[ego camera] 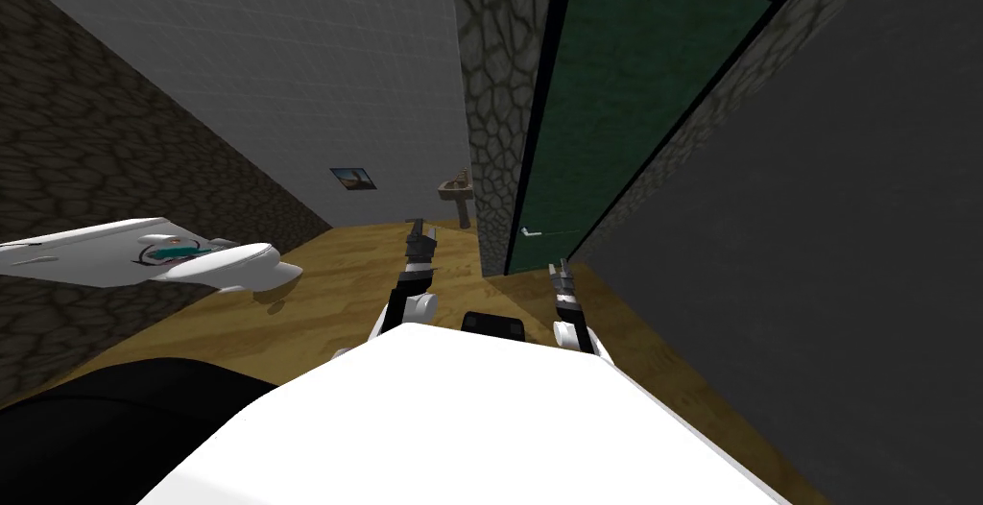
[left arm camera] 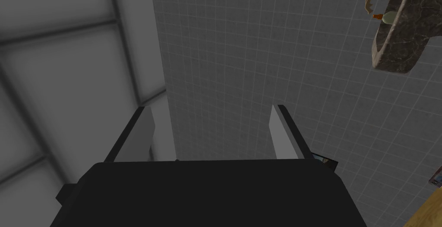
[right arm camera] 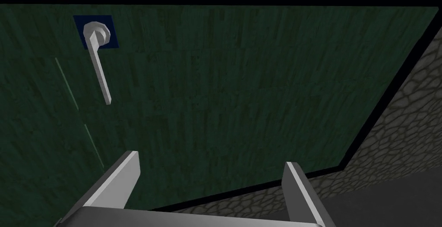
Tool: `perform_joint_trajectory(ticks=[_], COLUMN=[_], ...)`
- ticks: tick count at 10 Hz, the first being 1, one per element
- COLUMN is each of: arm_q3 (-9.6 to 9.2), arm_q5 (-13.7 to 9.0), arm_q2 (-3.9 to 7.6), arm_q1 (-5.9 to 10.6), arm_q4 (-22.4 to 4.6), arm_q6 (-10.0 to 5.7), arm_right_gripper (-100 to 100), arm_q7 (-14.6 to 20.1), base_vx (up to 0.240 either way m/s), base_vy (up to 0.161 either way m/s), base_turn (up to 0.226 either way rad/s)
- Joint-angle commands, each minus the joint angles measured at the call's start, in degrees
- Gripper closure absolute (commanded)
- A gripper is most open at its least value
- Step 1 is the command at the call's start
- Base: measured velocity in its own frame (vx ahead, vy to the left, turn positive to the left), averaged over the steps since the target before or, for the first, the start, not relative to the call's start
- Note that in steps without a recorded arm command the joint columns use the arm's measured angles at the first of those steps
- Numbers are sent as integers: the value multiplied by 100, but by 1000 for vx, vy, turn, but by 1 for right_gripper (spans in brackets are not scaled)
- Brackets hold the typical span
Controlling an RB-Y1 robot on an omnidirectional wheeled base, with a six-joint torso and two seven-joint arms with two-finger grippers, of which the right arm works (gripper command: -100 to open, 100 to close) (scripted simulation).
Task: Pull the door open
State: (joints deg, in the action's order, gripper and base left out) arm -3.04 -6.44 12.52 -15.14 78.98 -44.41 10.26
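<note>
Nearest to the body, the right gripper (right arm camera: 211, 159) is held in front of the dark green door (right arm camera: 237, 86). Its two fingers are spread wide and nothing is between them. The left gripper (left arm camera: 212, 108) is also spread open and empty, and it is pointed toward a grey tiled wall (left arm camera: 259, 64), away from the door.

The step in hand is judged to be the reach to the handle (right arm camera: 100, 71); no contact is made yet. The handle is a light grey lever on a small blue plate. It is seen well apart from the right fingers and off to one side of the gap between them, not in line with it. In the head view the handle (ego camera: 531, 231) is placed at the door's edge toward the robot's left, close to the stone wall (ego camera: 494, 96).

To do this step well, the right hand should be shifted toward the robot's left and forward until the lever lies between the open fingers. The fingers should be closed on the middle of the lever, not on its thin tip, where slipping is probable.

Farther away, a sink (ego camera: 459, 190) is fixed to the tiled wall.
</note>
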Motion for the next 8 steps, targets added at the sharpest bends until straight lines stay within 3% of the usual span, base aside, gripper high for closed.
perform_joint_trajectory(ticks=[1, 2, 5, 8], arm_q3=[-7, -26, -45, -101], arm_q5=[-11, -25, -38, -77], arm_q2=[49, 123, 194, 403], arm_q1=[62, 135, 205, 413], arm_q4=[-239, -434, -764, -1420], arm_q6=[-43, -125, -205, -439], arm_right_gripper=[-100, -100, -100, -100], arm_q7=[41, 95, 149, 306], base_vx=[63, 55, 49, 69], base_vy=[-13, -9, -11, -20], base_turn=[64, 123, 83, 171])
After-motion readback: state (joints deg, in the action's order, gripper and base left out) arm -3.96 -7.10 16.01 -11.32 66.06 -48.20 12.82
